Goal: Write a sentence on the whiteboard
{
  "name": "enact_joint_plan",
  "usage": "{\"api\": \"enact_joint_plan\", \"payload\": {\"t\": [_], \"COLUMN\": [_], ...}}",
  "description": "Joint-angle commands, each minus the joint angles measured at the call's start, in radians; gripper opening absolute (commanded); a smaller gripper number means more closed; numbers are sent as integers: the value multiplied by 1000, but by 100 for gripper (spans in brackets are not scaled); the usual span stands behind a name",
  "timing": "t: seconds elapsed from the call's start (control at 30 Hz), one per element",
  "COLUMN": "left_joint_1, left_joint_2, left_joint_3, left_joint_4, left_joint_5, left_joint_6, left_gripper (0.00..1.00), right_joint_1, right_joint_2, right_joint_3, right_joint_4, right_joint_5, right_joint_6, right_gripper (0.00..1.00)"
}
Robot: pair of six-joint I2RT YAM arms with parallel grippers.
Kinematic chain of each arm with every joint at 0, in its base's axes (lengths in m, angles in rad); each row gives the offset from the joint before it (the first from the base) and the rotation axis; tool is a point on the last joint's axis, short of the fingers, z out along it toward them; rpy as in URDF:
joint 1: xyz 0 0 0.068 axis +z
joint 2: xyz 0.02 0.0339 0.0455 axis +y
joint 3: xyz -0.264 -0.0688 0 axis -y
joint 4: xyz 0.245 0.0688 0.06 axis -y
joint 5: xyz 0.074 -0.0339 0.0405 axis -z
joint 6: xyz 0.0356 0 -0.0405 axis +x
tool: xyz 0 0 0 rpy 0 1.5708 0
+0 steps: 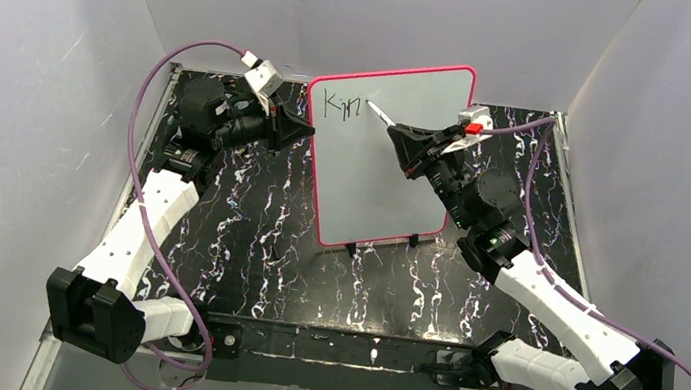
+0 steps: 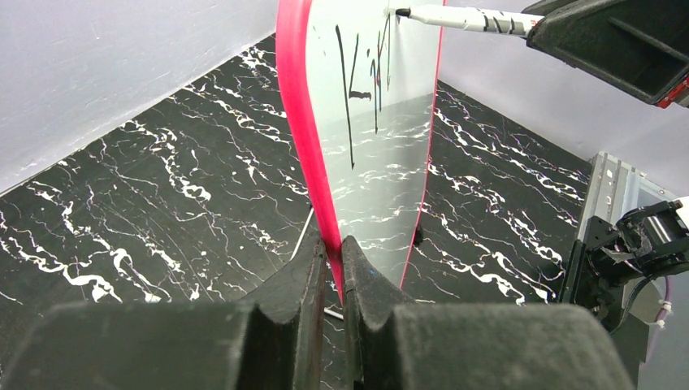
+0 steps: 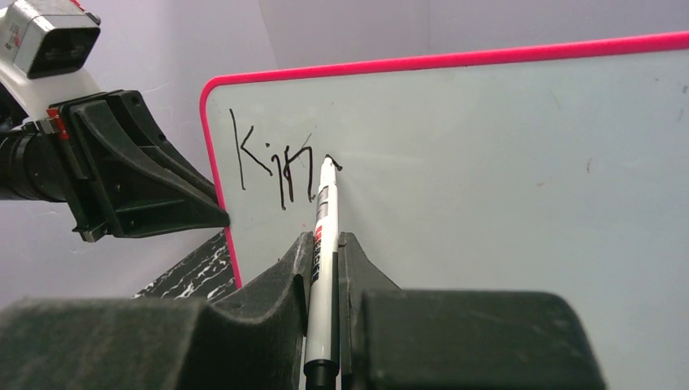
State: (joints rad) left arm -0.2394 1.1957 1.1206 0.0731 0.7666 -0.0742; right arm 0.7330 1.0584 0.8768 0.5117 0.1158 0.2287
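Enclosing whiteboard, marbled table: grey walls

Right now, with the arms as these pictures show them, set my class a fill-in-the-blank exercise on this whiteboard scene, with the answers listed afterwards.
1. The left gripper is shut on the pink frame of the ____.
2. The right gripper is shut on a ____, its tip against the board.
3. The sentence begins with the capital letter ____.
4. The table is black with ____ veins.

Missing words: whiteboard; marker; K; white.
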Motion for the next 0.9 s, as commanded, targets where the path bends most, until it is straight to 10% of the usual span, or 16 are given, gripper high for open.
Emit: {"api": "enact_joint_plan", "payload": {"t": [0.0,0.87], "left_joint_1": [-11,-12], "left_joint_2": [-13,-12], "left_joint_3": [-12,-12], "left_joint_4": [-29,-28], "left_joint_5": [36,36], "left_joint_6": [16,15], "left_gripper": [0,0], "right_joint_1": [-7,-7], "right_joint_2": [20,-21], "right_joint_3": [69,4], "right_joint_4": [31,12], "right_joint_5": [-46,39], "right_joint_6": [-25,-16], "right_gripper": [1,1]}}
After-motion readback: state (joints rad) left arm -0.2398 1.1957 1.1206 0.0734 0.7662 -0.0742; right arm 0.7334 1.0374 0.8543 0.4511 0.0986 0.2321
